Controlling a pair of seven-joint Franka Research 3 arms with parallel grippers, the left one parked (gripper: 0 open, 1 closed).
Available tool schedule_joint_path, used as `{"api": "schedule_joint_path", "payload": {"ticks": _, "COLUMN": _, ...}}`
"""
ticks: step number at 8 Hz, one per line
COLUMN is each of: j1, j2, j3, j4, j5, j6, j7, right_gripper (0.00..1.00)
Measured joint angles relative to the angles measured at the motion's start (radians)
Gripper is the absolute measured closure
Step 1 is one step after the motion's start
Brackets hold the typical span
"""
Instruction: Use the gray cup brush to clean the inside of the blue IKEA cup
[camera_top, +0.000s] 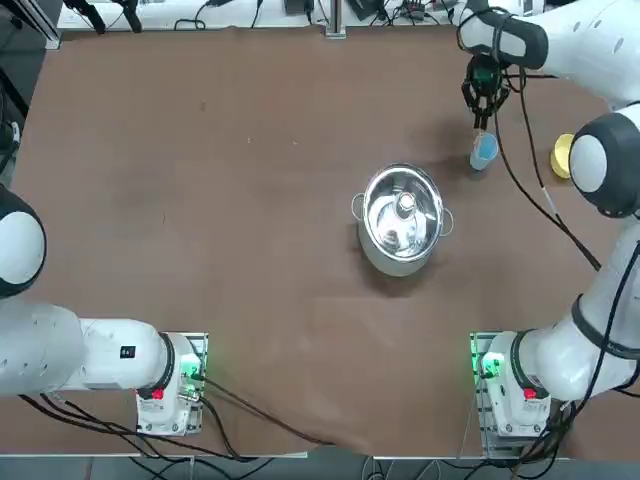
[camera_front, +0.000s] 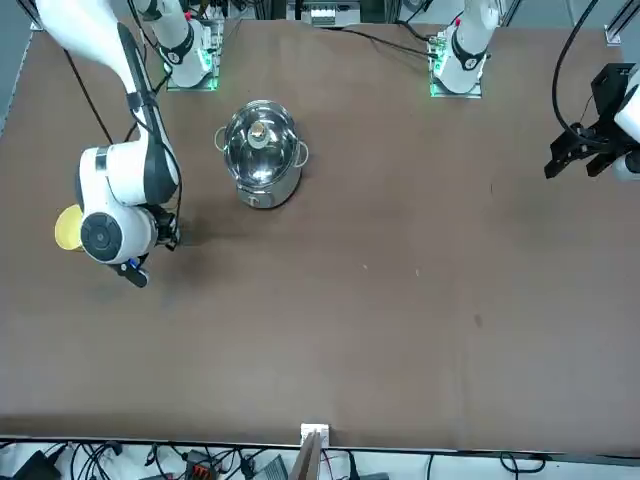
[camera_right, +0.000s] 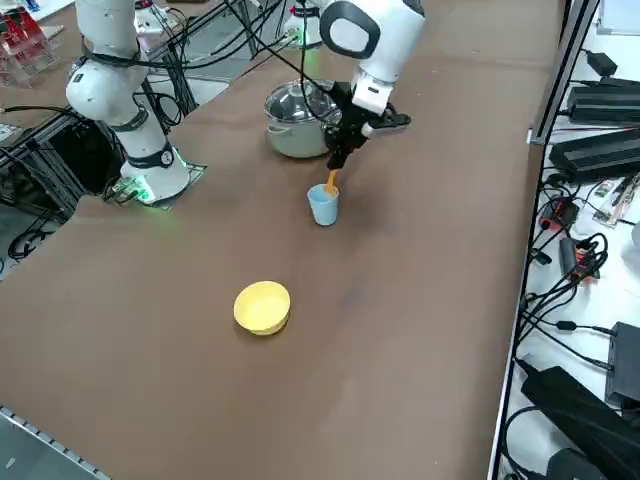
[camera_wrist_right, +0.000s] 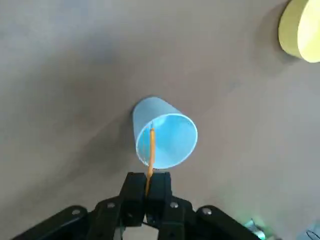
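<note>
Fingers (camera_wrist_right: 159, 187) of our right gripper (camera_wrist_right: 150, 181) are closing on the orange handle of the gray cup brush (camera_wrist_right: 151, 150), and we are holding it with its far end reaching down inside the blue IKEA cup (camera_wrist_right: 165, 132). We are seeing the cup standing on the brown table (camera_right: 400, 270), its open rim facing up beneath our gripper. Near the cup, on the robot's right, the yellow bowl (camera_right: 262, 307) is resting on the table. On the cup's other side, the steel pot (camera_top: 402, 220) is sitting with its glass lid (camera_top: 403, 212) on, two loop handles sticking out from its sides.
</note>
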Motion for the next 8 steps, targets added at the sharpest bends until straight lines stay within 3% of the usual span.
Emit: {"api": "schedule_joint_path", "payload": {"ticks": 8, "j1": -0.007, "j2": 0.032, "j3": -0.009, "j4": 0.001, "j5": -0.113, "j6": -0.026, "j7": 0.000, "right_gripper": 0.95}}
